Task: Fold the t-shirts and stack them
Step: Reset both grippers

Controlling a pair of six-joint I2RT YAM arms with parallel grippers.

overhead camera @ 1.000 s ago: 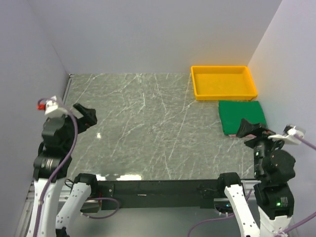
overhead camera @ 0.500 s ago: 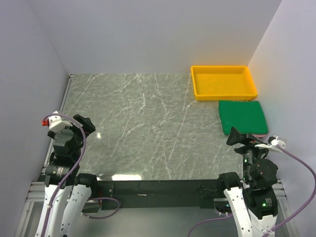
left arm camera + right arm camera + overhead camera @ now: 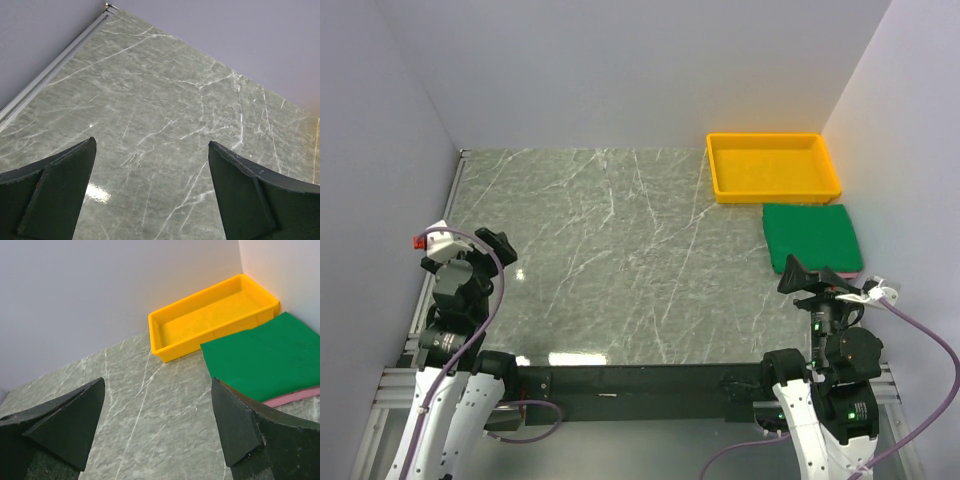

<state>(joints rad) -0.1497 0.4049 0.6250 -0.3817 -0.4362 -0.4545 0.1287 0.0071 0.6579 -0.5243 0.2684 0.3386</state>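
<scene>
Right wrist view shows the green t-shirt (image 3: pixel 260 360) folded atop the pink t-shirt (image 3: pixel 295 396) beside the tray (image 3: pixel 165 347), with the right gripper (image 3: pixel 158 382) and left gripper (image 3: pixel 151 142) both open and empty, so a low swing of the nearby right arm could drag the stack askew.

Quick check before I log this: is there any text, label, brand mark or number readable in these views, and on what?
No text can be read in any view.
yellow tray: plain, no marking.
green t-shirt and pink t-shirt under it: no print or tag showing.
table: only white veining.
white cap on the left wrist: too small to tell.
</scene>
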